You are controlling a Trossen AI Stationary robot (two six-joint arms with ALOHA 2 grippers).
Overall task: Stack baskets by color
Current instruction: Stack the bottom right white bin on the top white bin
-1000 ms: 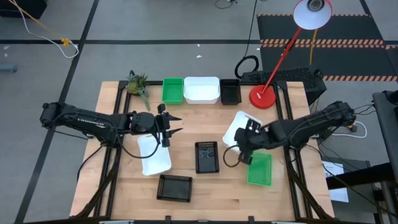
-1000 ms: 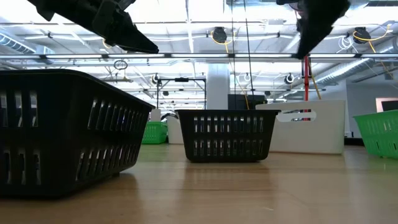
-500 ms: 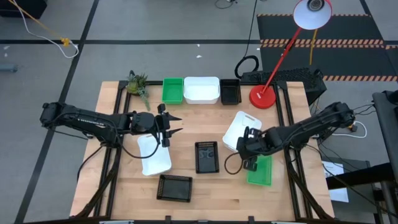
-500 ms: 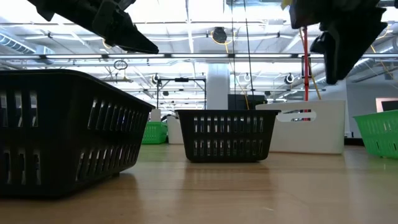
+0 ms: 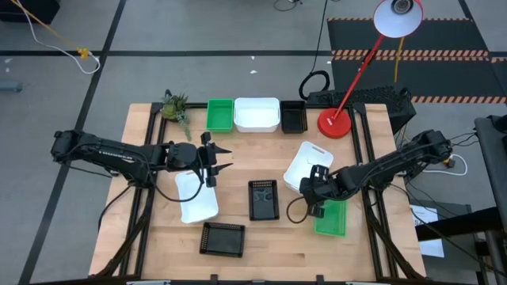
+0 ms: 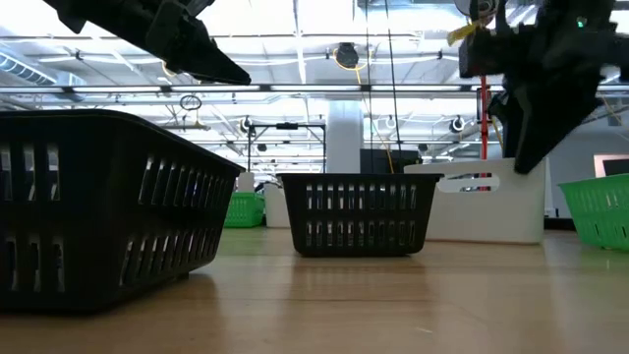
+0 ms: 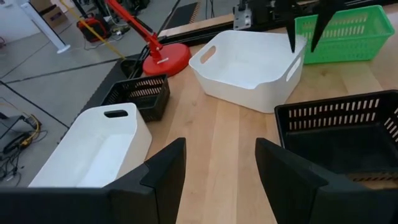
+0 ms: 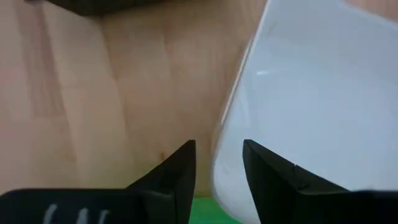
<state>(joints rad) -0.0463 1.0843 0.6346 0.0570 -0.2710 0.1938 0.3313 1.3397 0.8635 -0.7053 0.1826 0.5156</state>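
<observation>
My right gripper (image 5: pixel 317 194) points steeply down, open, over the near right corner of a tilted white basket (image 5: pixel 305 162) at the table's right. In the right wrist view its fingers (image 8: pixel 180 171) stand on either side of that basket's rim (image 8: pixel 227 134), apart from it. A green basket (image 5: pixel 333 220) rests right beside it, toward the near edge. My left gripper (image 5: pixel 224 158) hangs open and still above another white basket (image 5: pixel 198 198) at the left. Two black baskets (image 5: pixel 264 199) (image 5: pixel 222 238) rest on the table in the middle and near the front.
Along the far edge stand a green basket (image 5: pixel 220 115), a white basket (image 5: pixel 257 115) and a black basket (image 5: pixel 294 117) in a row. A red lamp base (image 5: pixel 334 123) stands at the far right and a small plant (image 5: pixel 176 107) at the far left.
My right gripper has come down toward the right white basket and shifted a little toward the near edge, so that its fingers now hang at the basket's rim. The baskets have stayed where they were.
</observation>
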